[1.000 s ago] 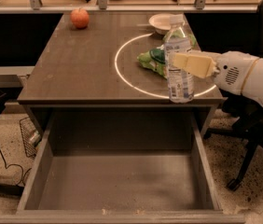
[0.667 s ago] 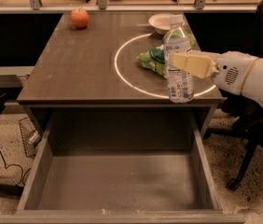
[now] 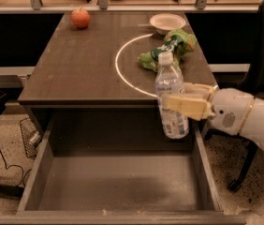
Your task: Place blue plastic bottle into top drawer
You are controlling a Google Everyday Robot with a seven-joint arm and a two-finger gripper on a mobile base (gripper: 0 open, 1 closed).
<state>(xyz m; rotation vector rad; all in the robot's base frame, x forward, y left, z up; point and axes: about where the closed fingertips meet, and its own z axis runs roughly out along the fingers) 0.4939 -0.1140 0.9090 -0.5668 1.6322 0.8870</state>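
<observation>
The bottle (image 3: 169, 81) stands upright in the air, off the desk (image 3: 76, 64), its base hanging over the right rear part of the open drawer (image 3: 118, 182), near the right wall. The gripper (image 3: 174, 100) comes in from the right and is clamped on the bottle's middle, one cream finger across the label. The drawer's bottom is bare. On the desk behind the bottle lies a green bag (image 3: 176, 43), beyond it a white bowl (image 3: 167, 21), and an apple (image 3: 80, 18) at the far left corner.
</observation>
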